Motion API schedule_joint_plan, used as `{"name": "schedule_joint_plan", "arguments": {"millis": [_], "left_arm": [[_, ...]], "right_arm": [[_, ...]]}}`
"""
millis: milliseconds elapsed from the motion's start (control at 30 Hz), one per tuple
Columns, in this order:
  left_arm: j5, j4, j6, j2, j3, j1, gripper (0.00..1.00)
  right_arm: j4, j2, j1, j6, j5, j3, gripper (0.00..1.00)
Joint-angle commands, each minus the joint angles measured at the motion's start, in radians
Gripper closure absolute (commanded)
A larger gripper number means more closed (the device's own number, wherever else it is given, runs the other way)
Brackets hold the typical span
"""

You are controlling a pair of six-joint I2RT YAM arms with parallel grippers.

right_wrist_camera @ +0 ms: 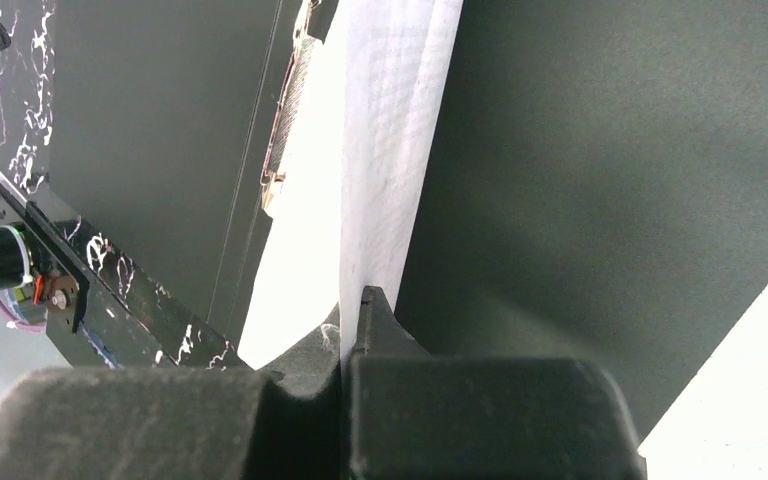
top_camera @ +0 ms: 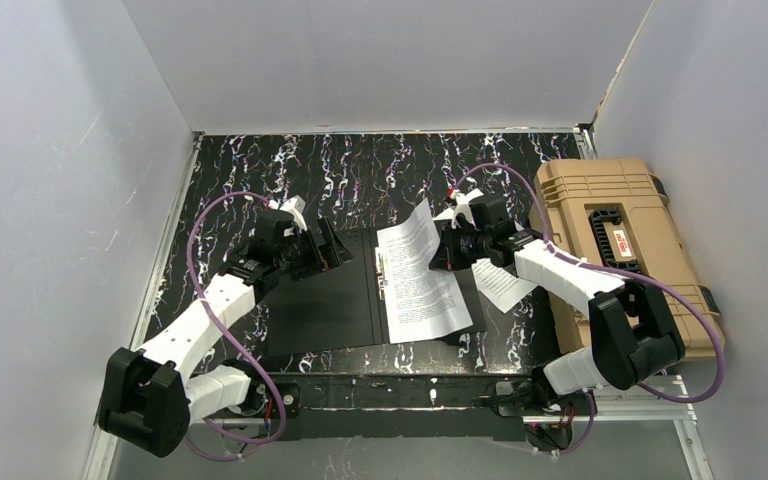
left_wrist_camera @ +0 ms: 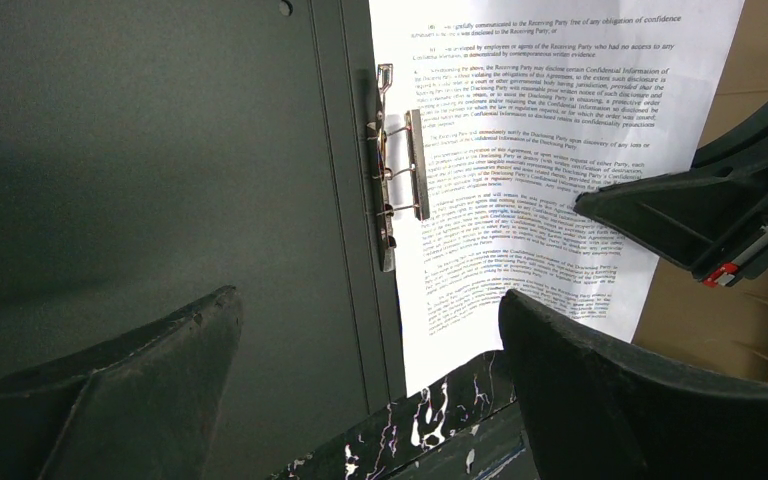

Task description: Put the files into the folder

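The folder (top_camera: 320, 300) lies open on the table, black inside up, with its metal clip (left_wrist_camera: 400, 165) along the spine. A printed white sheet (top_camera: 422, 275) lies partly over the folder's right half, its far edge lifted. My right gripper (top_camera: 447, 248) is shut on that sheet's edge (right_wrist_camera: 390, 170). A second sheet (top_camera: 503, 285) lies under the right arm. My left gripper (top_camera: 332, 243) is open and empty above the folder's left half (left_wrist_camera: 160, 150), its fingers (left_wrist_camera: 160, 370) well apart. The sheet also shows in the left wrist view (left_wrist_camera: 530, 160).
A bulky tan plastic case (top_camera: 625, 245) with a black handle stands at the right edge of the table. White walls enclose the back and both sides. A metal rail (top_camera: 380, 390) runs along the near edge by the arm bases.
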Motion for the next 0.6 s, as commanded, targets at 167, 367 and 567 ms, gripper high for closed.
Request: {"name": "schedule_joint_plan", "arguments": {"millis": [167, 367, 567], "left_arm": [[0.007, 0.0, 0.008, -0.006, -0.013, -0.003, 0.02], [0.007, 0.001, 0.009, -0.002, -0.01, -0.003, 0.02], [0.01, 0.004, 0.007, 0.002, -0.011, -0.003, 0.02]], "right_arm": [[0.063, -0.013, 0.003, 0.064, 0.061, 0.015, 0.99], [0.076, -0.002, 0.003, 0.058, 0.025, 0.016, 0.99], [0.077, 0.01, 0.008, 0.062, 0.028, 0.014, 0.97]]}}
